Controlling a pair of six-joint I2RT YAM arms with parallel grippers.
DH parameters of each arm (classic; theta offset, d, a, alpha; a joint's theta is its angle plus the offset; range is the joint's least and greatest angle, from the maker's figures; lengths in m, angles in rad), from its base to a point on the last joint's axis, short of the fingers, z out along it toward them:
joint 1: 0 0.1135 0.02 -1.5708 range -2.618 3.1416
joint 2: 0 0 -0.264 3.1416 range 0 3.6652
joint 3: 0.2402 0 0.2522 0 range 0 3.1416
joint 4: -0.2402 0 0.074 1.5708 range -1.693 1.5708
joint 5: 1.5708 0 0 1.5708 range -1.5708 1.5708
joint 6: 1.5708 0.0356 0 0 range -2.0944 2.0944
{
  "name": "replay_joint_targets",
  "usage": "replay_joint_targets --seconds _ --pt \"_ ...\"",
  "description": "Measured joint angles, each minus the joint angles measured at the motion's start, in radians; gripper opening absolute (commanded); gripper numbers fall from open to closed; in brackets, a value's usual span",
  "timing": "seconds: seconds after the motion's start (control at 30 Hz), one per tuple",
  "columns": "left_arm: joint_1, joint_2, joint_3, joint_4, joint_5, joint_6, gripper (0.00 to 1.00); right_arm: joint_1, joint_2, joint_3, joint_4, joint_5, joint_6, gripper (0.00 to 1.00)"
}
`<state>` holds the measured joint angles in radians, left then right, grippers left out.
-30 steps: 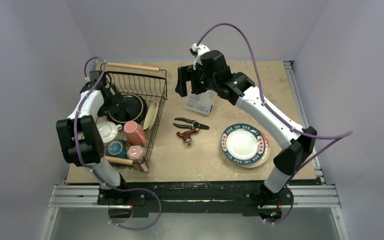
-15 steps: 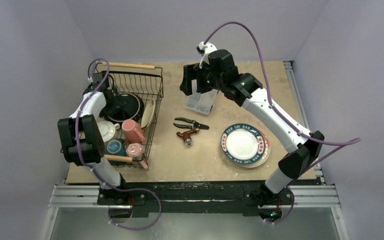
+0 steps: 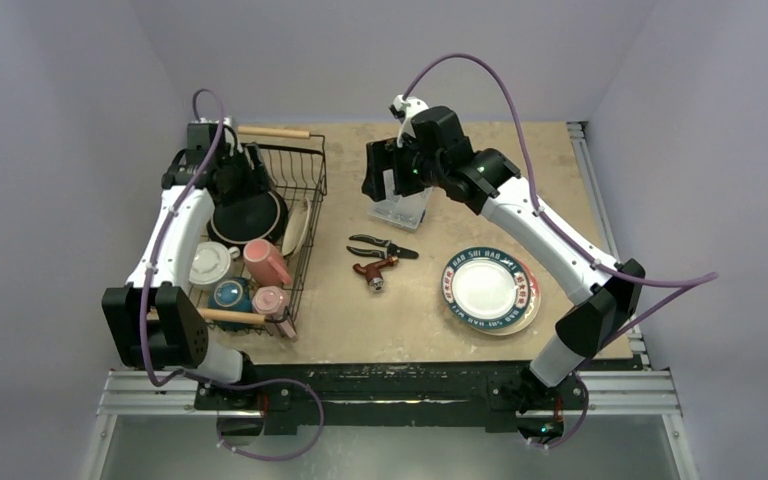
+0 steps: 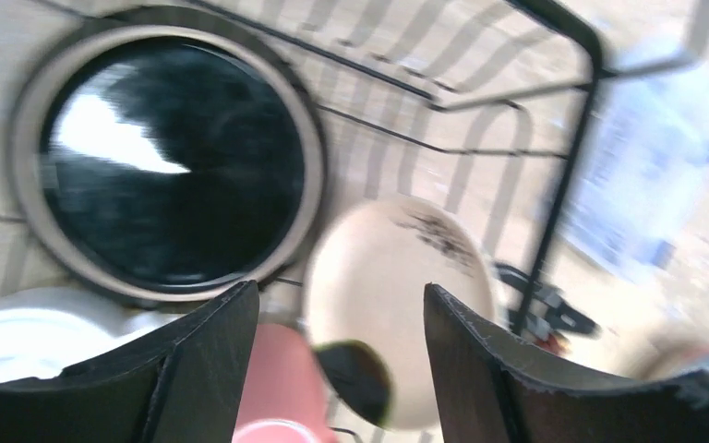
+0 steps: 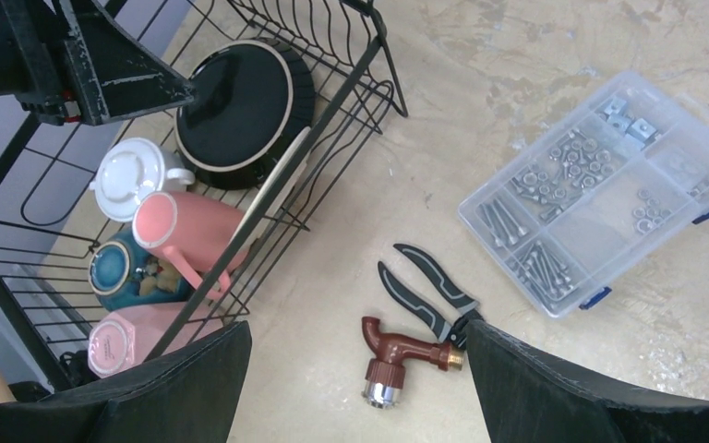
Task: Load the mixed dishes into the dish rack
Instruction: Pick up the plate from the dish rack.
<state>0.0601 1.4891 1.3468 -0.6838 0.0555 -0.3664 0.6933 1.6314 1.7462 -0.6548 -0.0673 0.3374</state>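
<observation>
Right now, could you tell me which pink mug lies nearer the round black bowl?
The pink ceramic mug beside the white cup; the other mug lies by the near wooden handle.

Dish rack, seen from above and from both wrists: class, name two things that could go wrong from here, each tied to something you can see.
1. The cream saucer stands on edge against the wall of the dish rack, with the open left claw above it; a nudge could tip it onto the pink mug.
2. The open right claw hangs over the pliers and clear box, while the patterned plate lies off to the side; it might grab a tool instead.
</observation>
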Motion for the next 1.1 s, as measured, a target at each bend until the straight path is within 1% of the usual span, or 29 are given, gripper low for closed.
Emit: replay_joint_targets --seconds 0.1,0.13,0.2,0.3,0.37,0.43,0.63,0.73,0.83,0.93,1.1 --pt "-0.06 -0.012 0.0 0.0 0.125 -0.05 0.7 0.0 0.0 0.0 -0.024 0.0 0.0 0.87" --pt "-0.085 -0.008 0.0 0.0 0.151 -0.072 0.69 0.0 0.0 -0.001 -0.03 0.0 0.0 0.87" --pt "-0.138 0.002 0.0 0.002 0.18 -0.117 0.64 0.0 0.0 -0.006 -0.039 0.001 0.0 0.88" --pt "-0.211 0.026 0.006 0.002 0.184 -0.187 0.55 0.0 0.0 -0.018 -0.043 0.002 0.0 0.88" --pt "-0.235 0.042 0.011 0.004 0.184 -0.216 0.51 -0.001 0.0 -0.025 -0.044 0.004 -0.001 0.88" --pt "-0.243 0.054 0.011 0.003 0.176 -0.226 0.45 -0.004 -0.002 -0.031 -0.046 0.006 -0.002 0.88" --pt "-0.244 0.07 0.038 -0.022 0.112 -0.222 0.33 -0.025 -0.02 -0.059 -0.051 0.024 -0.006 0.88" --pt "-0.244 0.071 0.058 -0.023 0.09 -0.217 0.3 -0.034 -0.034 -0.068 -0.055 0.024 -0.006 0.88" --pt "-0.244 0.079 0.079 -0.035 0.069 -0.217 0.29 -0.038 -0.042 -0.068 -0.056 0.024 -0.01 0.88" --pt "-0.244 0.1 0.089 -0.046 0.051 -0.217 0.35 -0.04 -0.045 -0.068 -0.056 0.024 -0.014 0.88" --pt "-0.245 0.143 0.089 -0.062 0.047 -0.217 0.4 -0.041 -0.045 -0.068 -0.056 0.024 -0.017 0.88"
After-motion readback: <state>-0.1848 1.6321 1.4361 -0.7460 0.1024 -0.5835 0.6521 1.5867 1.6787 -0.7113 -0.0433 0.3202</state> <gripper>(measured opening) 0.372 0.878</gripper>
